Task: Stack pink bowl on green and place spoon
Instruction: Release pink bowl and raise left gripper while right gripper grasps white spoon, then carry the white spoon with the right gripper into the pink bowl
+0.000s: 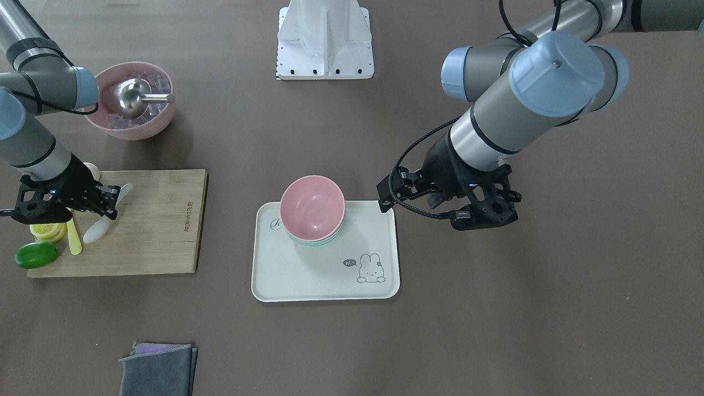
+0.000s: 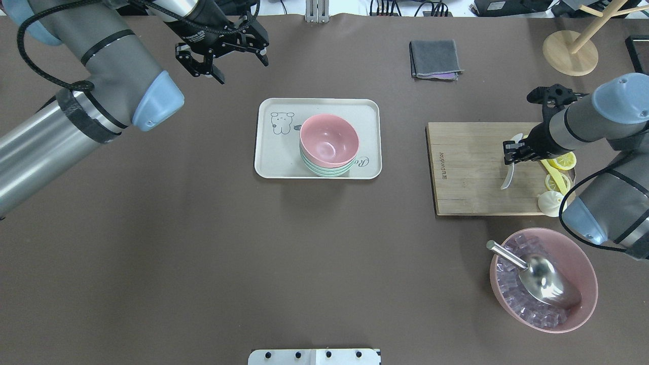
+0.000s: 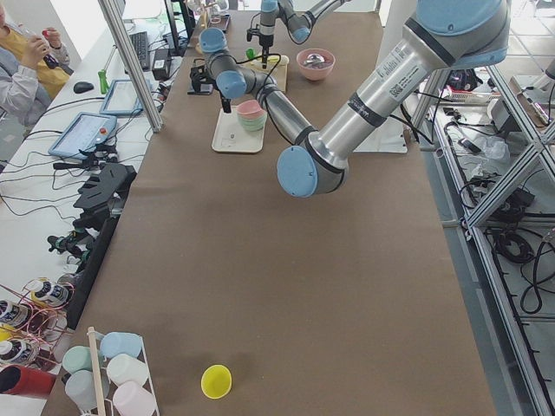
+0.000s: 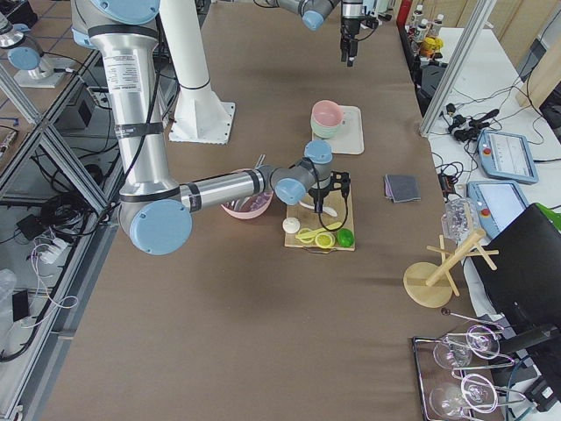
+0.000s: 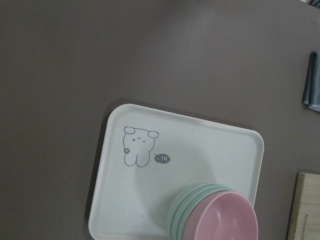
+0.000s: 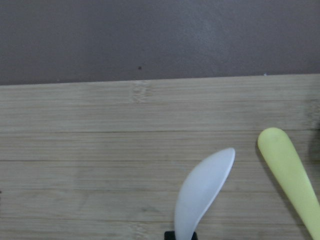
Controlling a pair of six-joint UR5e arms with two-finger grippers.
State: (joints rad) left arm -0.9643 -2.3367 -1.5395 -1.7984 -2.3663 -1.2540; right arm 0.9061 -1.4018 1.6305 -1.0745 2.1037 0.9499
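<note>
The pink bowl sits nested on a stack of green bowls on the white tray at mid-table; the stack also shows in the overhead view and the left wrist view. My left gripper is open and empty, held high beyond the tray's far left corner. My right gripper is over the wooden cutting board, shut on the white spoon. In the right wrist view the spoon's broad end sticks out from between the jaws. I cannot tell whether the spoon is lifted off the board.
On the board lie a yellow spoon, lemon slices, a white bun and a lime. A large pink bowl of ice cubes holds a metal scoop. A grey cloth lies at the far side.
</note>
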